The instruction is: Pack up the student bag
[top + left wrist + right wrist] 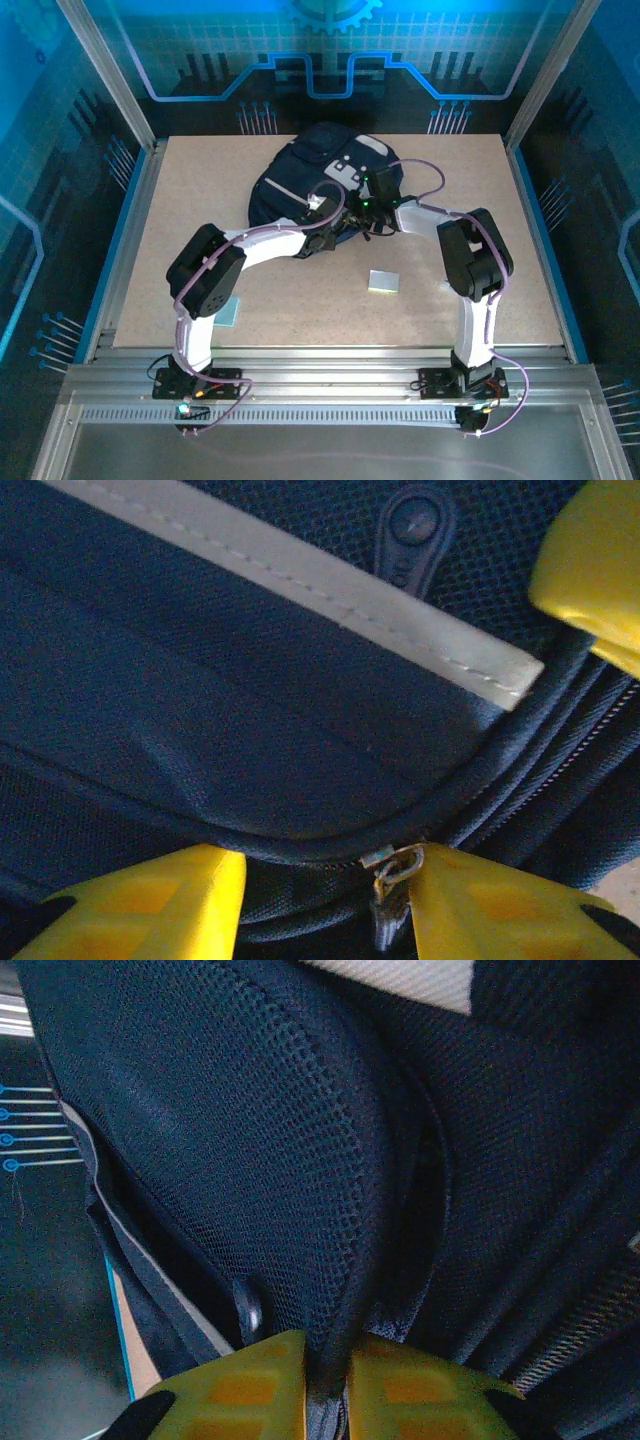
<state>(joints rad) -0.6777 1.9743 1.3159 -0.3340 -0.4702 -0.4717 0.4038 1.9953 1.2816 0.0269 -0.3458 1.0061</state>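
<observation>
Right gripper (325, 1385) clamps a dark seam of the bag (300, 165); left gripper (320, 910), jaws parted, straddles the zip pull (392, 872) near a grey strip (300, 585). The bag lies at the far middle of the table (200, 260).

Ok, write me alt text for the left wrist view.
Close-up of the navy fabric of the student bag, a light grey strip running diagonally across it. At the bottom, the yellow fingers of the left gripper stand apart, with a small metal zipper pull between them, beside the one on the picture's right.
</observation>
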